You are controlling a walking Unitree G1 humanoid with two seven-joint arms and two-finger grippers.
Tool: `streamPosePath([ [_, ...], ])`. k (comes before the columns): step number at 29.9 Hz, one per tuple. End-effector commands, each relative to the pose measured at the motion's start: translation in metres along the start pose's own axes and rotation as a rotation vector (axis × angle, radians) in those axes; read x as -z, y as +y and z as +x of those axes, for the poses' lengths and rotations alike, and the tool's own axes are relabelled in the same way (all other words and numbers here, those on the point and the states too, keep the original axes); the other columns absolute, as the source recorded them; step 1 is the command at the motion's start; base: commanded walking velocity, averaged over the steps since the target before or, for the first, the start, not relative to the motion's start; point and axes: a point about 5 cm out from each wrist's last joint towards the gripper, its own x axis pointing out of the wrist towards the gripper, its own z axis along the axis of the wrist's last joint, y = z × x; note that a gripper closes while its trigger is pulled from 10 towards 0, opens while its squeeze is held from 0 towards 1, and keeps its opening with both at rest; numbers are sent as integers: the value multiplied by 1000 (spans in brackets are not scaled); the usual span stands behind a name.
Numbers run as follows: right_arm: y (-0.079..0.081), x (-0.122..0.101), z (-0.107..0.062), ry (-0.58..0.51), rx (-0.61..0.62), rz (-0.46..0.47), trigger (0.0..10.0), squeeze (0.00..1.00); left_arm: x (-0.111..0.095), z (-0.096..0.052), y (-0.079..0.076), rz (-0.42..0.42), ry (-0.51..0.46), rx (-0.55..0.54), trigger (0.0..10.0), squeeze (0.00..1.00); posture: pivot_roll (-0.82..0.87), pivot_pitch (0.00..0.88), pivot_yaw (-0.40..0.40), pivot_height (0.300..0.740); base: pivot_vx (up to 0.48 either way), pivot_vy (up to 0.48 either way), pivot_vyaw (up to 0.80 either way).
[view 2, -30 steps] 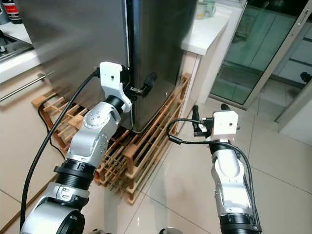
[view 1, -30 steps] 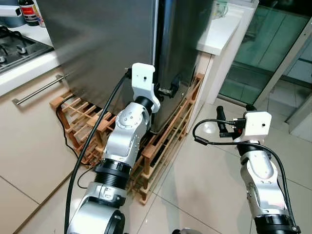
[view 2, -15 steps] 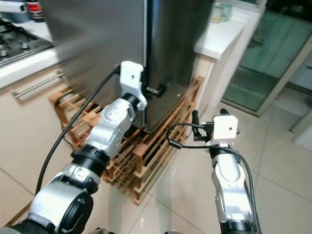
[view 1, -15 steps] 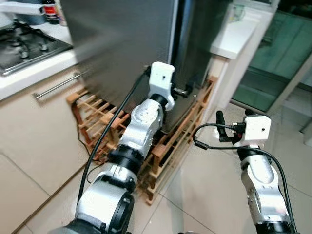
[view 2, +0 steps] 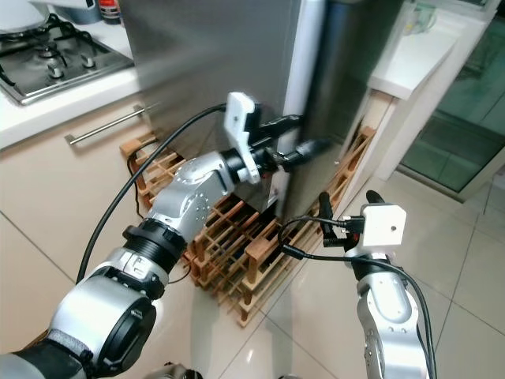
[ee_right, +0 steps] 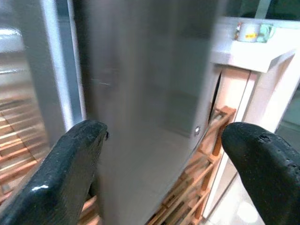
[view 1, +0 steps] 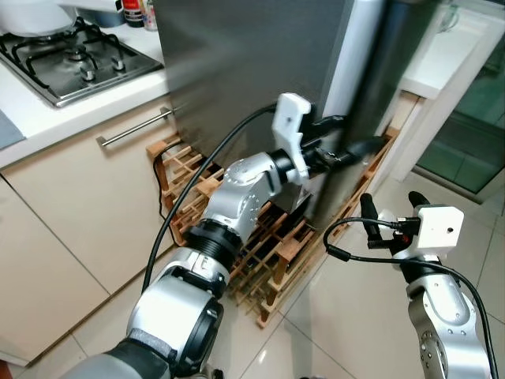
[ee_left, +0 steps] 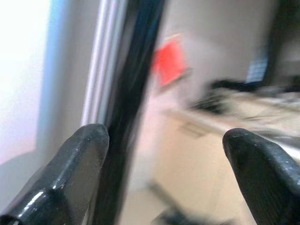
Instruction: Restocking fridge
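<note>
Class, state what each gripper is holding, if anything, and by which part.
Nothing is gripped. The left gripper is open, its fingers either side of the fridge door edge. The right gripper is open, holding nothing.

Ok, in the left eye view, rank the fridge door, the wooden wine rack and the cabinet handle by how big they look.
1. fridge door, largest by far.
2. wooden wine rack, partly hidden behind the left arm.
3. cabinet handle, a thin bar, smallest.

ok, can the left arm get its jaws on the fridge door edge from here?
Probably yes. The left gripper is already at the fridge door edge, jaws open, with the edge between them; the wooden wine rack sits lower.
</note>
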Motion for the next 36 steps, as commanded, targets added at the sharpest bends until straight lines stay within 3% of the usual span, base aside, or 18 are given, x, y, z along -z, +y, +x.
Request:
streamPosePath([
  [1,-3,-1,-1,6,2,1,10000,0,-1,78,-86,-225,-218,326,10000,0,-194,0,2,740,0,0,0],
  [4,2,1,4,16,-18,6,10000,0,-2,62,-76,-235,-234,290,10000,0,-178,0,-6,740,0,0,0],
  [5,5,0,8,12,-24,8,10000,0,3,41,-60,-204,-209,197,10000,0,-173,0,-6,740,0,0,0],
  [6,5,0,8,12,-24,8,10000,0,3,41,-60,-204,-209,197,10000,0,-173,0,-6,740,0,0,0],
  [8,9,-1,13,6,-34,13,10000,0,8,7,-38,-158,-175,53,10000,0,-159,0,-1,740,0,0,0],
  [11,13,-2,15,1,-47,17,10000,0,11,-33,-21,-97,-124,-82,10000,0,-138,0,-3,740,0,0,0],
  [12,13,-2,15,1,-47,17,10000,0,11,-33,-21,-97,-124,-82,10000,0,-138,0,-3,740,0,0,0],
  [15,19,-6,21,-13,-91,30,10000,0,12,-90,-5,-42,-52,-260,10000,0,-110,0,-8,740,0,0,0],
  [17,24,-11,28,-26,-125,47,10000,0,11,-119,-2,-31,-23,-360,10000,0,-94,0,-12,740,0,0,0],
  [18,24,-11,28,-26,-125,47,10000,0,11,-119,-2,-31,-23,-360,10000,0,-94,0,-12,740,0,0,0],
  [21,34,-24,40,-59,-200,72,10000,0,12,-144,-7,-26,-7,-443,10000,0,-60,0,-25,740,0,0,0],
  [26,47,-32,60,-76,-271,73,10000,0,26,-165,-7,-29,52,-594,10000,0,-48,0,-34,740,0,0,0],
  [27,42,-29,68,-59,-255,54,10000,0,31,-171,-2,-28,66,-668,10000,0,-46,0,-33,740,0,0,0],
  [28,42,-29,68,-59,-255,54,10000,0,31,-171,-2,-28,66,-668,10000,0,-46,0,-33,740,0,0,0],
  [31,19,-24,81,-13,-173,0,10000,0,43,-187,10,15,135,-861,10000,0,-45,0,-34,740,0,0,0],
  [33,6,-24,83,-2,-128,-16,10000,0,46,-193,13,31,166,-917,10000,0,-48,0,-36,740,0,0,0],
  [34,-10,-24,82,9,-75,-41,10000,0,48,-199,16,36,179,-963,10000,0,-57,0,-35,740,0,0,0],
  [36,-17,-24,80,12,-49,-49,10000,0,48,-201,17,38,184,-975,10000,0,-59,0,-35,740,0,0,0],
])
